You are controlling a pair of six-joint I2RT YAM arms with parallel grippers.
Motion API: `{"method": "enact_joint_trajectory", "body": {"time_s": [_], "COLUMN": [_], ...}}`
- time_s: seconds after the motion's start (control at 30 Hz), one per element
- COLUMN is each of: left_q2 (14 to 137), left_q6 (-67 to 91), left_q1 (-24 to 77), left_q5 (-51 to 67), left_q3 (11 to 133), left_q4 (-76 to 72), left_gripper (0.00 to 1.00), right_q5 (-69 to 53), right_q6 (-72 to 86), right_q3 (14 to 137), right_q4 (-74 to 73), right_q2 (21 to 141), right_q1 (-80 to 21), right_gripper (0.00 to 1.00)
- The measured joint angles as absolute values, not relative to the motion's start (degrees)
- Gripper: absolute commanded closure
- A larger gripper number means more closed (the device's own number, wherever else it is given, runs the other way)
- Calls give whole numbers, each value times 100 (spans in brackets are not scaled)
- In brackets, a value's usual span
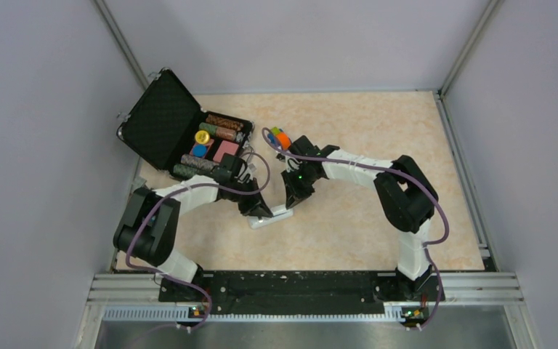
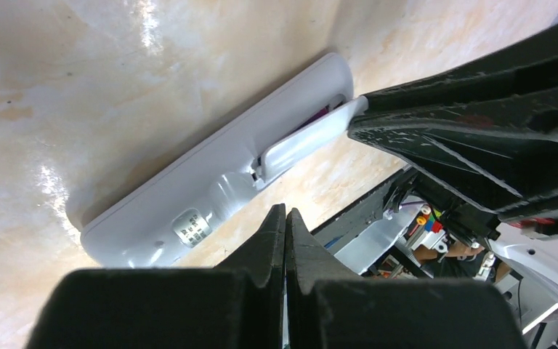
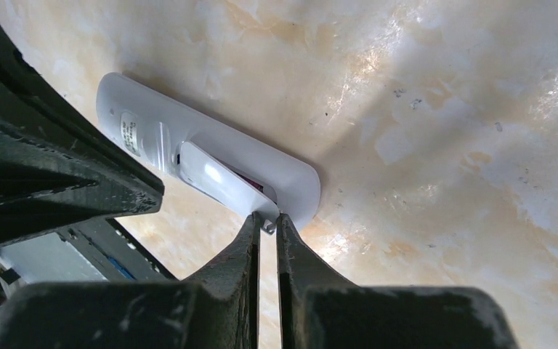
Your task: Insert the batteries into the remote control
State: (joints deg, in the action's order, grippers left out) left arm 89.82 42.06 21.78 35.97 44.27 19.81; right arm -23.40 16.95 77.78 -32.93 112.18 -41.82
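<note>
Sticker on remote back, print too sm. to read.

Remote control is lying on the worktop, front of centre, with its battery cover sitting on its right half. Left gripper is sitting at its left end. Right gripper fingers are meeting at the cover's right tip. Case is sitting back-left, toy car just right of it, behind the remote.
</note>
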Motion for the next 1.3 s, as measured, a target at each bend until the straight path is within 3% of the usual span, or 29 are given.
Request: {"method": "enact_joint_trajectory", "body": {"time_s": [1.3], "left_q2": [8768], "left_q6": [4047], "left_q1": [2104], "left_q5": [2786], "left_q3": [4517], "left_q4": [2342], "left_gripper": [100], "right_q5": [-2620], "right_q6": [1503], "right_q3": [8077], "right_q4": [-3776], "right_q2": [11351], "right_q1": [-4182], "right_gripper": [100]}}
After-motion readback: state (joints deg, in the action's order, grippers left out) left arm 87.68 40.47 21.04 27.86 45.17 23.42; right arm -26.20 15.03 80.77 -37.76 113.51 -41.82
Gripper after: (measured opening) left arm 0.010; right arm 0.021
